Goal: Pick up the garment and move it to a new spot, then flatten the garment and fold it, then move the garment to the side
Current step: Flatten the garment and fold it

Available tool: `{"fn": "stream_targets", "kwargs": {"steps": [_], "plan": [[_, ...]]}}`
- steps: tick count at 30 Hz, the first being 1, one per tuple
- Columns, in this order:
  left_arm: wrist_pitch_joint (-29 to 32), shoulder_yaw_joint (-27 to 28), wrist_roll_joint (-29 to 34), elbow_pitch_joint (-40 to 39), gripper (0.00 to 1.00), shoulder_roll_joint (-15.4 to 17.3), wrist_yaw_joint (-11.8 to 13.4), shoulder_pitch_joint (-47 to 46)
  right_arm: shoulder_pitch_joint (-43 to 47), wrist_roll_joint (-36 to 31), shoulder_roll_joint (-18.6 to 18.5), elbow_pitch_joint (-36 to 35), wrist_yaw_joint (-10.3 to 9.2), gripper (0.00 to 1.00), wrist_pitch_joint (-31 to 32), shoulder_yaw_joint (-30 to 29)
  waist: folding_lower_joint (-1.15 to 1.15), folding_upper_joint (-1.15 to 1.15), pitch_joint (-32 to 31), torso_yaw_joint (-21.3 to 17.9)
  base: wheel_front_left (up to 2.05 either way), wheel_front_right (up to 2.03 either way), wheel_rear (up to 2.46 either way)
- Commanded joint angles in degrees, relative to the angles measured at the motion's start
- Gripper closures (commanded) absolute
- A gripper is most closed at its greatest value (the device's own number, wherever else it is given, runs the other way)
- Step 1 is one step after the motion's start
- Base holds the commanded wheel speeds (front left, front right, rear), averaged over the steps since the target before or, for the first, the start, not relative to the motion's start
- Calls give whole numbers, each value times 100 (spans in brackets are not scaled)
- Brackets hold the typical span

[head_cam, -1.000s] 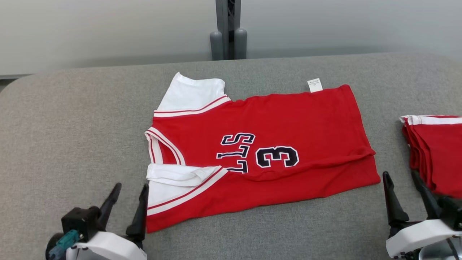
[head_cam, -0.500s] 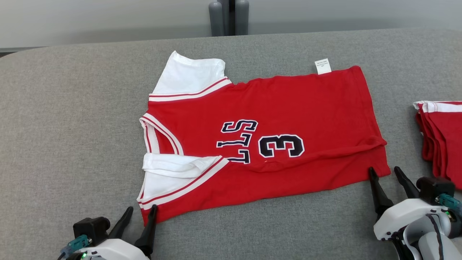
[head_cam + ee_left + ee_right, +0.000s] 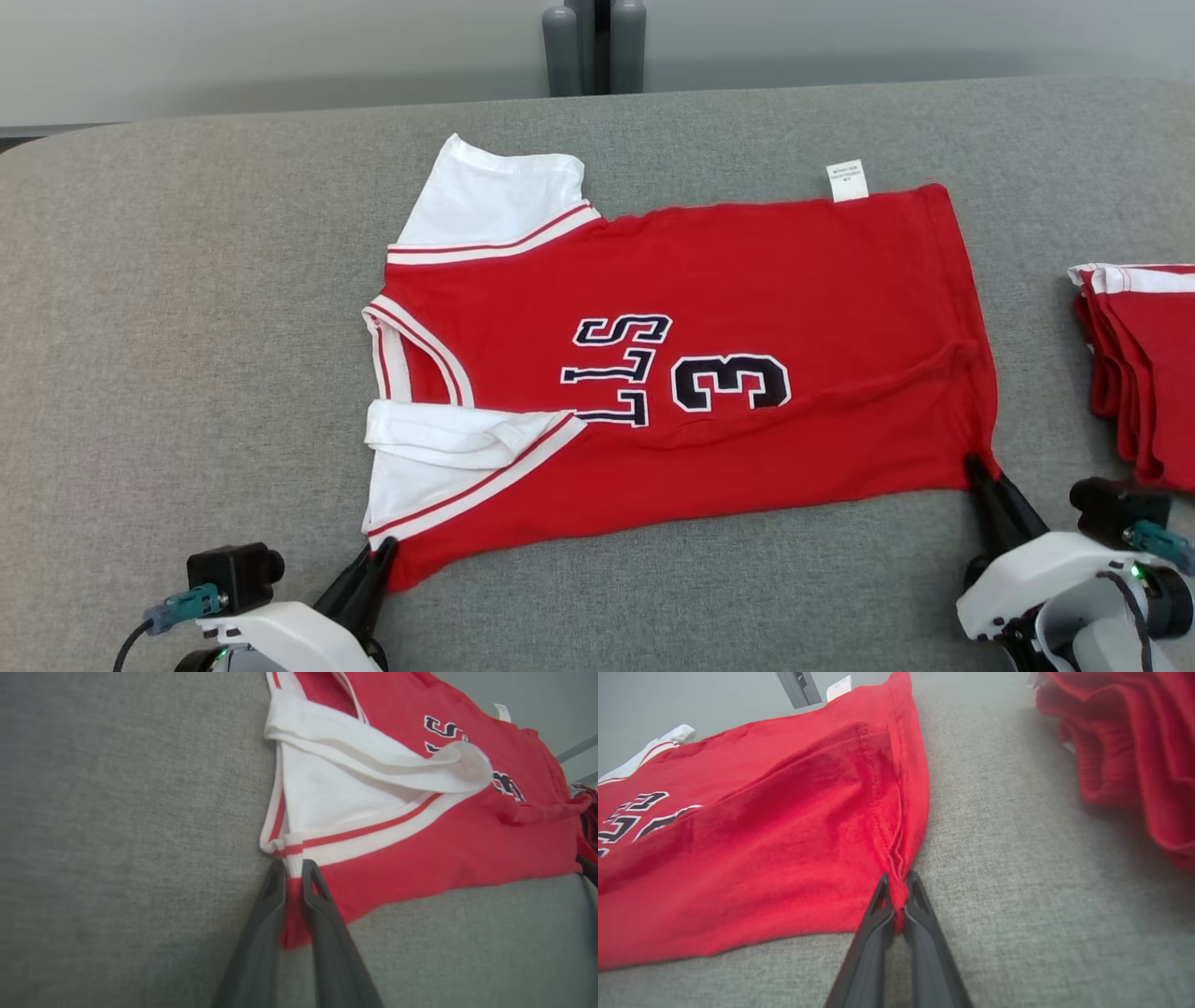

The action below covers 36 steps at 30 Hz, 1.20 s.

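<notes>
Table (image 3: 187, 327) is spreading open grey cloth outward of the left claw (image 3: 381, 553) and ahead of both. The garment (image 3: 747, 280) is lying flat between the claws, its long axis running claw to claw, collar toward the left, hem toward the right claw (image 3: 976, 464). A red stack (image 3: 1139, 364) is sitting just outside the right claw. Each claw is pinching a near garment corner.

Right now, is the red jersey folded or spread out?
Spread out, not yet folded: the jersey lies full length on the grey surface, number showing; only its near white sleeve is turned over.
</notes>
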Motion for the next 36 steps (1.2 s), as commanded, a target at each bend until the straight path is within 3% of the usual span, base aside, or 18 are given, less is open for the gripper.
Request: {"fn": "stream_targets", "kwargs": {"steps": [1, 8, 14, 15, 16, 17, 18, 26, 36], "plan": [[73, 22, -38, -29, 100, 99, 42, 189, 221, 68, -65, -33, -1, 100, 4, 11, 0, 0, -31, -4, 0, 0, 0], [354, 145, -137, -900, 100, 500, 361, 739, 1183, 330, -230, -728, -5, 100, 146, -95, 0, 0, -164, -21, 0, 0, 0], [440, 209, -125, -1521, 100, 679, 624, 1104, 1802, 396, -119, -1158, -9, 100, 471, -350, 0, 0, -229, -40, 0, 0, 0], [368, 227, -59, -1585, 100, 679, 649, 1091, 1836, 390, -101, -1227, -9, 93, 486, -392, 0, 0, -236, -45, 0, 0, 0], [374, 201, -55, -1606, 56, 670, 650, 1111, 1862, 349, -99, -1284, -9, 67, 508, -439, 0, 0, -242, -47, 0, 0, 0], [300, 215, -5, -1651, 6, 657, 672, 1086, 1850, 296, -90, -1349, -9, 0, 530, -477, 0, 0, -250, -51, 0, 0, 0], [177, 279, 40, -1699, 0, 636, 701, 1020, 1818, 266, -57, -1443, -8, 0, 487, -546, 0, 0, -264, -55, 0, 0, 0], [-598, 545, 487, -1928, 0, 559, 831, 542, 1533, -410, 157, -2421, -1, 0, 234, -1268, 0, 0, -340, -100, 0, 0, 0], [-1338, 704, 1353, -2183, 0, 672, 1116, -138, 1345, -1221, 475, -3951, -1, 0, 362, -1301, 0, 0, -459, -132, 0, 0, 0]]}}
